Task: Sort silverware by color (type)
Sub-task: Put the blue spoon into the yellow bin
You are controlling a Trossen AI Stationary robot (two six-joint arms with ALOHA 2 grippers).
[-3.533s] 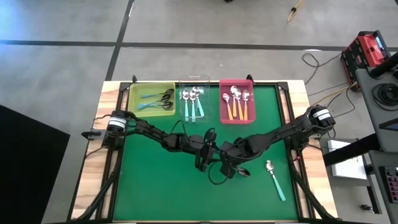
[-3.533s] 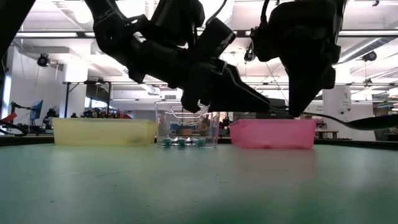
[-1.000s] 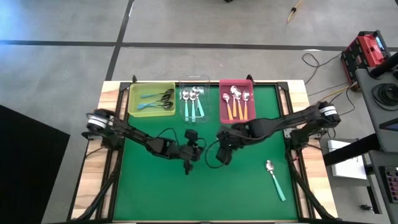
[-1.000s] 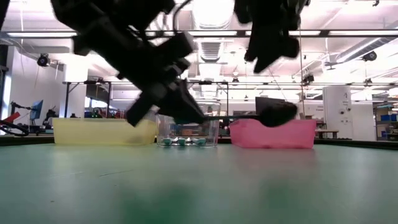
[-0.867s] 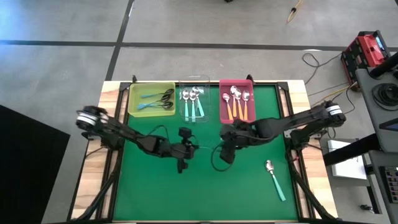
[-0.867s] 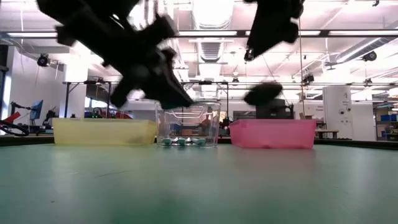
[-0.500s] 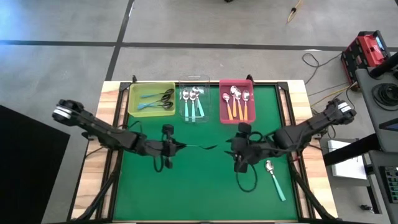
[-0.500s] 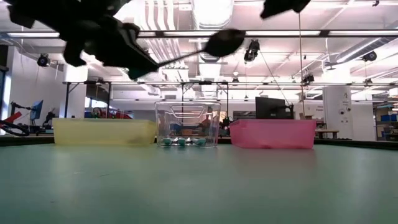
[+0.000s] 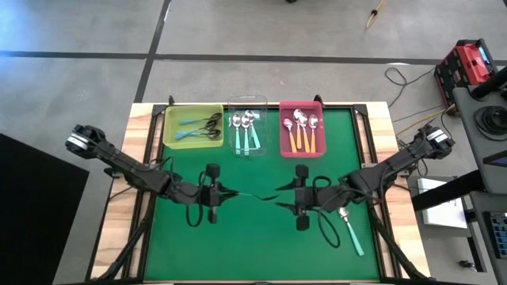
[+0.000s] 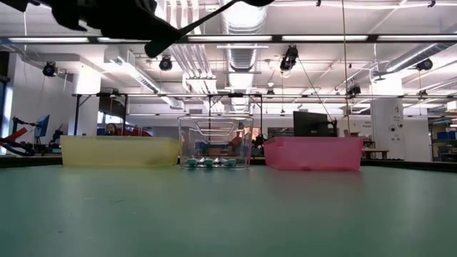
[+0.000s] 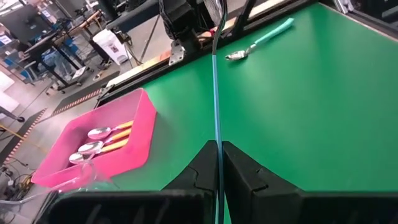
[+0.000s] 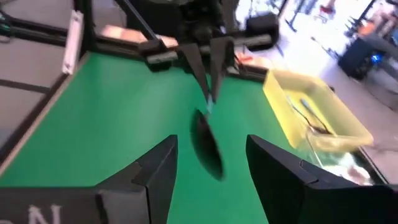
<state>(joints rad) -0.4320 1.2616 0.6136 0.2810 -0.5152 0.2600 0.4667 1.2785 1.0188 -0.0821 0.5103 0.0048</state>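
Teal-handled spoon with dark bowl (image 9: 255, 195) held level above green mat at mid-table, handle end pinched in closed left gripper (image 9: 224, 193), bowl pointing toward open right gripper (image 9: 279, 199).

Teal-handled spoon with shiny silver bowl (image 9: 349, 227) lies flat on mat, right side, bowl toward trays.

Dark-bowled teal spoons (image 9: 200, 129) in yellow tray. Silver-bowled teal spoons (image 9: 245, 131) in clear tray. Orange-handled silver spoons (image 9: 302, 130) in pink tray.

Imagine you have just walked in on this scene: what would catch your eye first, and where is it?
First, the two dark arms facing each other over the green table: the left gripper, shut, holds a teal-handled spoon level in mid-air, its dark bowl towards the open right gripper. Next, three bins along the far edge: yellow bin, clear bin and pink bin, each holding spoons. One loose teal spoon lies near the right side.
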